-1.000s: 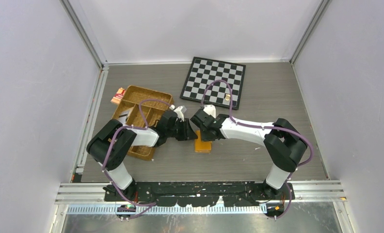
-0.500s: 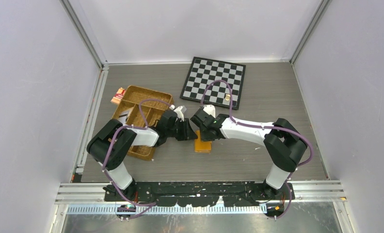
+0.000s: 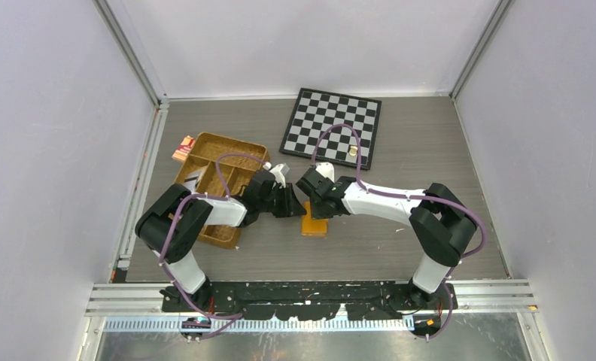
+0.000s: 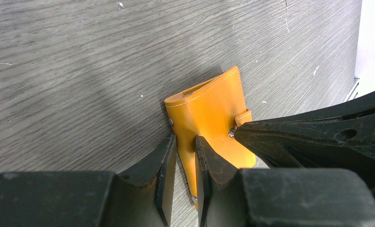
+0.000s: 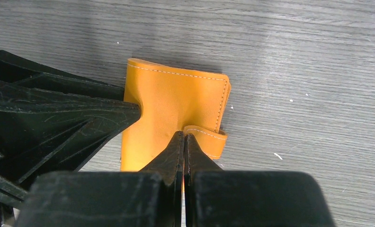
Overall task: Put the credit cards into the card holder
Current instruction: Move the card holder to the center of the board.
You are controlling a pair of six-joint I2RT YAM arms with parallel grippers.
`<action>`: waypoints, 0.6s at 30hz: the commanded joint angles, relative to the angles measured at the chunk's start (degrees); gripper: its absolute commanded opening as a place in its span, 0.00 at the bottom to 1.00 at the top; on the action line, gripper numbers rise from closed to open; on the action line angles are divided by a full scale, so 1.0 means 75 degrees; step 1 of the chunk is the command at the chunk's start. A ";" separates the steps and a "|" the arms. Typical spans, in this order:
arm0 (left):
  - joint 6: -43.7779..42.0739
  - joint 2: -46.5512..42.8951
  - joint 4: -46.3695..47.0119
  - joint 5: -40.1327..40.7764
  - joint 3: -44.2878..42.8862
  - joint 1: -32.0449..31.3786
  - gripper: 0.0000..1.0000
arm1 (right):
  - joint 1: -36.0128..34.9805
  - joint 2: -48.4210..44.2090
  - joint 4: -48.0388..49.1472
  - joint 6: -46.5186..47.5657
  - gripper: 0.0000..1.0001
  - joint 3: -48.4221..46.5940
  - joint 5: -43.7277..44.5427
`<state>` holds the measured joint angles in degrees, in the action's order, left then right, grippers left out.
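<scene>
The orange card holder [image 3: 315, 224] lies on the table between my two arms. In the left wrist view, my left gripper [image 4: 185, 142] is closing on the near edge of the holder [image 4: 214, 109], with leather between the jaws. In the right wrist view, my right gripper [image 5: 184, 135] is shut at the holder's [image 5: 171, 99] snap strap [image 5: 209, 137]. In the top view the left gripper [image 3: 293, 204] and right gripper [image 3: 308, 201] meet over the holder. A pale flat piece [image 3: 193, 179] lies in the tray, partly hidden; I cannot tell if it is a card.
A brown woven divided tray [image 3: 220, 147] sits under my left arm. A small red-and-tan packet [image 3: 183, 148] lies at its left edge. A chessboard [image 3: 332, 120] lies at the back with a small gold piece [image 3: 352, 151] on it.
</scene>
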<state>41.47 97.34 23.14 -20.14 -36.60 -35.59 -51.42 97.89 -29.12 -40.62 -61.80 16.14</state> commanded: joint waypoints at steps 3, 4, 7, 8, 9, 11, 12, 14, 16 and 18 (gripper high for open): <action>-0.0409 0.0451 -0.0974 0.0549 0.0119 -0.0070 0.18 | -0.0079 -0.0083 0.0427 -0.0009 0.00 0.0095 -0.0673; -0.0416 0.0454 -0.0985 0.0561 0.0111 -0.0072 0.16 | -0.0084 -0.0090 0.0426 -0.0010 0.00 0.0106 -0.0665; -0.0426 0.0451 -0.1010 0.0596 0.0119 -0.0075 0.13 | -0.0105 -0.0136 0.0415 -0.0006 0.00 0.0107 -0.0687; -0.0431 0.0457 -0.1010 0.0599 0.0122 -0.0092 0.12 | -0.0115 -0.0150 0.0413 -0.0009 0.00 0.0116 -0.0687; -0.0423 0.0462 -0.1011 0.0599 0.0122 -0.0086 0.12 | -0.0117 -0.0170 0.0425 -0.0010 0.00 0.0119 -0.0690; -0.0432 0.0454 -0.1016 0.0610 0.0102 -0.0091 0.10 | -0.0128 -0.0173 0.0438 0.0003 0.00 0.0119 -0.0709; -0.0432 0.0451 -0.1013 0.0611 0.0104 -0.0094 0.09 | -0.0126 -0.0156 0.0438 0.0002 0.00 0.0119 -0.0724; -0.0432 0.0445 -0.1019 0.0628 0.0114 -0.0103 0.09 | -0.0136 -0.0138 0.0452 0.0008 0.00 0.0107 -0.0762; -0.0443 0.0440 -0.1034 0.0645 0.0110 -0.0097 0.08 | -0.0161 -0.0137 0.0469 0.0002 0.00 0.0097 -0.0784; -0.0444 0.0431 -0.1045 0.0646 0.0107 -0.0099 0.08 | -0.0164 -0.0131 0.0467 0.0013 0.00 0.0097 -0.0804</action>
<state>41.36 97.51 23.09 -19.70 -36.67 -35.62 -51.37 97.49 -28.53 -40.38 -61.39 14.57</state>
